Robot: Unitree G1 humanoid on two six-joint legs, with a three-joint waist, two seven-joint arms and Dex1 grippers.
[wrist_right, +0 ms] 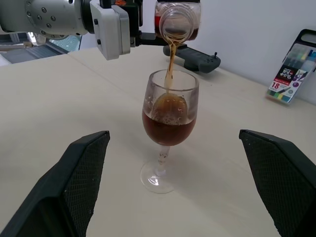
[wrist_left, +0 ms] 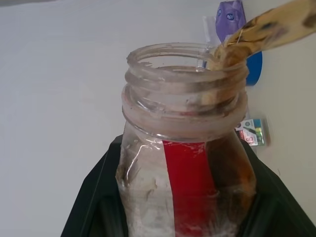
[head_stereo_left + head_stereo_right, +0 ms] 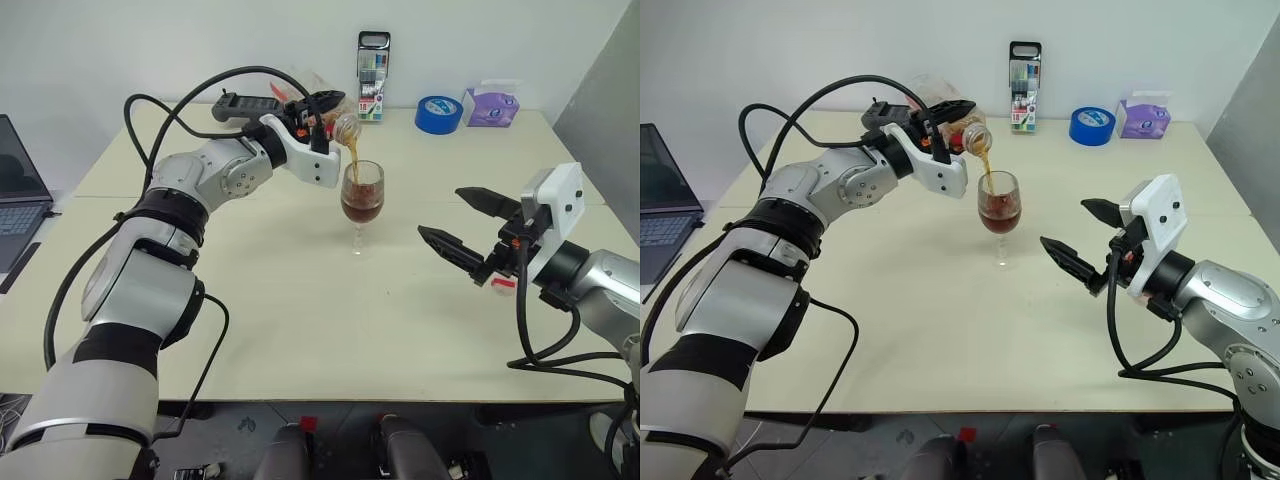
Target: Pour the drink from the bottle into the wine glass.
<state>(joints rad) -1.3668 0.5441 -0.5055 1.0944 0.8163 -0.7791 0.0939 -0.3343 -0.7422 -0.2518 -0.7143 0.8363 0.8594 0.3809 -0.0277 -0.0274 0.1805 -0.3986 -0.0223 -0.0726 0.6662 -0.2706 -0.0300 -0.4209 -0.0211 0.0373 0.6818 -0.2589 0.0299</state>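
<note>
My left gripper (image 3: 322, 115) is shut on the bottle (image 3: 345, 127), a clear plastic one with a red label strip (image 2: 187, 177) and no cap on its mouth. The bottle is tipped over the wine glass (image 3: 362, 195), and a thin stream of the dark reddish-brown drink (image 1: 170, 64) runs from its mouth into the bowl. The glass stands upright on the table and is about half full (image 1: 169, 129). My right gripper (image 3: 440, 212) hovers open to the right of the glass, its fingers spread wide and holding nothing.
At the back of the cream table (image 3: 300, 320) are a marker pack (image 3: 373, 62), a blue tape roll (image 3: 438, 113), a purple tissue pack (image 3: 491, 105) and a black controller (image 3: 245, 105). A laptop (image 3: 15, 190) sits at the far left. A small red object (image 3: 503, 285) lies under my right gripper.
</note>
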